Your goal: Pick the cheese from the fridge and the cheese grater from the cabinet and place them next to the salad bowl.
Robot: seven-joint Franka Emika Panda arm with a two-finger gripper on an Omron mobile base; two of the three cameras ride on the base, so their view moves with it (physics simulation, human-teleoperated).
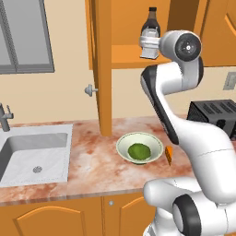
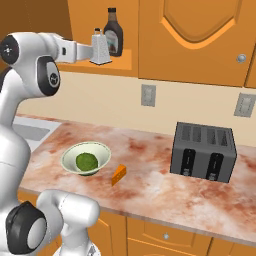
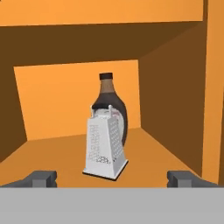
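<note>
In the left base view a sink [image 1: 34, 159] is seen at nine o'clock on the counter [image 1: 92, 161], with the opened door [image 1: 102, 64] of the cabinet [image 1: 133, 60] standing edge-on to the right of it; neither is given so plainly elsewhere. The salad bowl [image 1: 139, 147] sits near the middle of the counter, and the cheese [image 1: 169, 155] lies just beside it at three o'clock, on the counter.

In the right base view a dark toaster [image 2: 203, 151] is shown whole at three o'clock, well apart from the bowl, and two wall outlets [image 2: 148, 94] are visible above it.

In the hand view the cheese grater [image 3: 105, 144] is seen close: a silver-grey box tapering upward, perforated on its faces, a handle on top, standing upright on the cabinet shelf [image 3: 61, 157]. A dark brown bottle [image 3: 109, 105] stands directly behind it at twelve o'clock. The gripper [image 3: 116, 178] is spread wide and released, its fingertips [image 3: 41, 177] short of the grater, nothing being grasped.
</note>
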